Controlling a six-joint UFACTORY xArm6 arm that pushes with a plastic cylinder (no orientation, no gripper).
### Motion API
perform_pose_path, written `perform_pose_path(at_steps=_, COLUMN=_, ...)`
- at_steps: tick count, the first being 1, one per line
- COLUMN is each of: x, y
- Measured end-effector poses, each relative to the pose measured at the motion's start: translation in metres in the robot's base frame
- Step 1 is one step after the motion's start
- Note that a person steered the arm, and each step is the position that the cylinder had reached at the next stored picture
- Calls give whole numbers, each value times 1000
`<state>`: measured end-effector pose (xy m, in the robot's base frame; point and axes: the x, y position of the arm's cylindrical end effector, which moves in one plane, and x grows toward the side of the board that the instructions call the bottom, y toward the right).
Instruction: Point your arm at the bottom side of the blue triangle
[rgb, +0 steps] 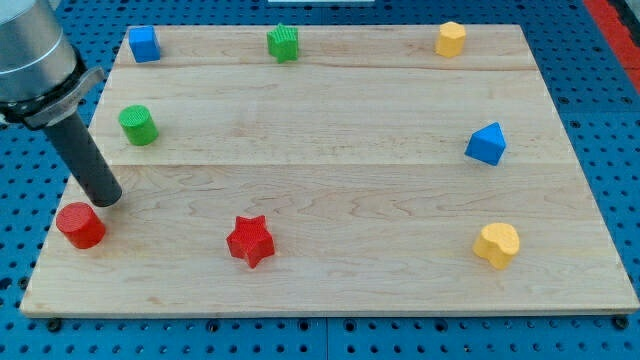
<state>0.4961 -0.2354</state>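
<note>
The blue triangle (486, 144) lies near the right edge of the wooden board (330, 180), about halfway up. My tip (107, 200) is at the far left of the board, just above and to the right of the red cylinder (80, 225) and below the green cylinder (138, 125). The tip is far from the blue triangle, nearly the whole board's width to its left.
A blue cube (145, 44) sits at the top left, a green star-like block (284, 43) at top middle, a yellow hexagon (451, 39) at top right. A red star (250, 241) lies bottom middle-left, a yellow heart (497, 245) bottom right.
</note>
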Motion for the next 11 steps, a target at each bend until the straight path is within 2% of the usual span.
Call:
perform_pose_path(at_steps=3, x=10, y=7)
perform_pose_path(at_steps=5, x=5, y=101)
perform_pose_path(at_steps=7, x=1, y=137)
perform_pose_path(at_steps=10, x=-4, y=259)
perform_pose_path(at_steps=11, x=-15, y=339)
